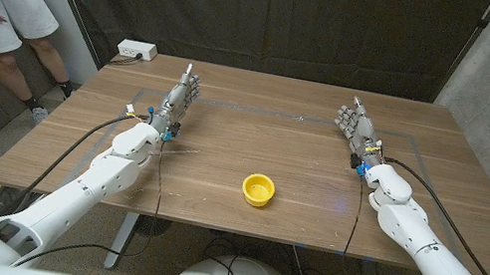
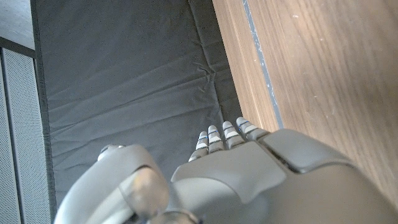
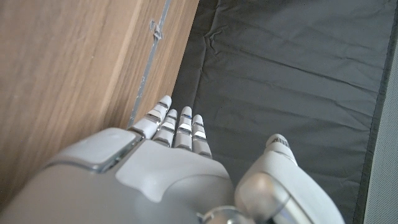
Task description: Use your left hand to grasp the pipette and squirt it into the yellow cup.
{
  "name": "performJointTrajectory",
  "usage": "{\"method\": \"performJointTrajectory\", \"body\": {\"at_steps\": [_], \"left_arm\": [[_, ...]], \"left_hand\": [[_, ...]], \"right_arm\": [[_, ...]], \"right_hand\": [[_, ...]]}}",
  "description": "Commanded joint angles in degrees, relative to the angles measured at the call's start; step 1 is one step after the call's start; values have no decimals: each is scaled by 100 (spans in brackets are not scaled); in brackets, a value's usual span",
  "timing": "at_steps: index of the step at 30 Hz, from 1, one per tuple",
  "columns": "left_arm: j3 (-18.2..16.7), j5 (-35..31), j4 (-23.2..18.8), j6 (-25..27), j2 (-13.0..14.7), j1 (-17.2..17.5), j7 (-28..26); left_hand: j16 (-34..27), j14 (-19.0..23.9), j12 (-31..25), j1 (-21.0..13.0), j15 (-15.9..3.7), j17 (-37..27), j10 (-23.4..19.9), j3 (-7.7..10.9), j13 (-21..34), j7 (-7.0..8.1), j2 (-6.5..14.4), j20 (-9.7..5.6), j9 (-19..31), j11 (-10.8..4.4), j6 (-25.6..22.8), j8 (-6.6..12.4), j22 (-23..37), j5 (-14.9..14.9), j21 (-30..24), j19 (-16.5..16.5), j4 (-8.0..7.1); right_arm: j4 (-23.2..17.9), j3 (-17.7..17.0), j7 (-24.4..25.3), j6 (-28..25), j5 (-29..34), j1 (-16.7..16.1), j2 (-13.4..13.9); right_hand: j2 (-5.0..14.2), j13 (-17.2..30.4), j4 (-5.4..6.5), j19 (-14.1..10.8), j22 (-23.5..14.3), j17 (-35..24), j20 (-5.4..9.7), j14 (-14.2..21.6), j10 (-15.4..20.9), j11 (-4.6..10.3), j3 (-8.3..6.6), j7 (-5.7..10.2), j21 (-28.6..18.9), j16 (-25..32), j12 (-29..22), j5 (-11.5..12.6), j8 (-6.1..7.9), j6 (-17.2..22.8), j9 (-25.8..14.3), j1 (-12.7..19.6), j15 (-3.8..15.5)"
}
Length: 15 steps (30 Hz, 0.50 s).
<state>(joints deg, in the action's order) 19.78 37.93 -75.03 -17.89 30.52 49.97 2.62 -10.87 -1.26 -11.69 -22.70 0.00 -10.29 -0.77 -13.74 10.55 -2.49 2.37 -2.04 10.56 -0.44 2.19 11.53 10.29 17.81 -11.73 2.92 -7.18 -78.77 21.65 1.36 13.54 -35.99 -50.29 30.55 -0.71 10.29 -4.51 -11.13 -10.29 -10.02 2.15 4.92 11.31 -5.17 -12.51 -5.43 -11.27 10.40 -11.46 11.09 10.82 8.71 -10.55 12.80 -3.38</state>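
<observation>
Waiting at ten o'clock, the grey left hand point(image 1: 179, 101) holds nothing, fingers point(image 2: 225, 135) straight. A thin clear pipette point(image 1: 180, 152), likely light and squashy, lies nearby; small yellow plastic cup point(image 1: 259, 190) centre.

Cup point(image 1: 258, 189) on table point(image 1: 256, 134), between hands

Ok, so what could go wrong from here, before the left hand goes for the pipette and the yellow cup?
1. The only likely pipette is a thin, pale streak beside the left wrist, behind the left hand. Pulling back could sweep it away.
2. The yellow cup is small and stands free, so a nudge might tip it.
3. A black cable hangs from that wrist and could snag.
</observation>
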Motion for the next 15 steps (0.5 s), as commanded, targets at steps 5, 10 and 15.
{"method": "performJointTrajectory", "body": {"at_steps": [5, 10, 15], "left_arm": [[-201, 14, -423, -51, 342, 382, 34], [-185, -106, -552, -31, 493, 390, 86], [-221, -168, -697, -52, 606, 498, 49]], "left_hand": [[-41, 5, -47, -87, 3, -14, -90, -9, 15, -26, 46, -166, 9, -21, -24, 34, 9, 36, -31, 62, 31], [-41, 21, -47, -137, -1, -12, -103, 7, 15, -34, 69, -157, 10, -38, -46, 40, 8, 38, -29, 58, 55], [-50, 81, -66, -265, 1, -9, -178, 46, 16, -40, 109, -156, 11, -52, -90, 52, 5, 41, -25, 43, 119]], "right_arm": [[-1183, -25, 593, -378, 183, -580, 236], [-1321, -53, 682, -358, 214, -700, 263], [-1477, -78, 777, -380, 259, -791, 307]], "right_hand": [[21, 12, -19, -44, -21, -24, 62, 67, 62, -5, -51, 6, -31, 25, -40, 24, 39, 62, -14, 80, 13], [21, 13, -29, -49, -22, -24, 61, 72, 66, -6, -50, 14, -32, 25, -41, 19, 41, 71, -15, 89, 10], [23, 13, -35, -52, -22, -24, 56, 76, 70, -11, -50, 6, -33, 26, -43, 16, 42, 76, -15, 97, 10]]}}
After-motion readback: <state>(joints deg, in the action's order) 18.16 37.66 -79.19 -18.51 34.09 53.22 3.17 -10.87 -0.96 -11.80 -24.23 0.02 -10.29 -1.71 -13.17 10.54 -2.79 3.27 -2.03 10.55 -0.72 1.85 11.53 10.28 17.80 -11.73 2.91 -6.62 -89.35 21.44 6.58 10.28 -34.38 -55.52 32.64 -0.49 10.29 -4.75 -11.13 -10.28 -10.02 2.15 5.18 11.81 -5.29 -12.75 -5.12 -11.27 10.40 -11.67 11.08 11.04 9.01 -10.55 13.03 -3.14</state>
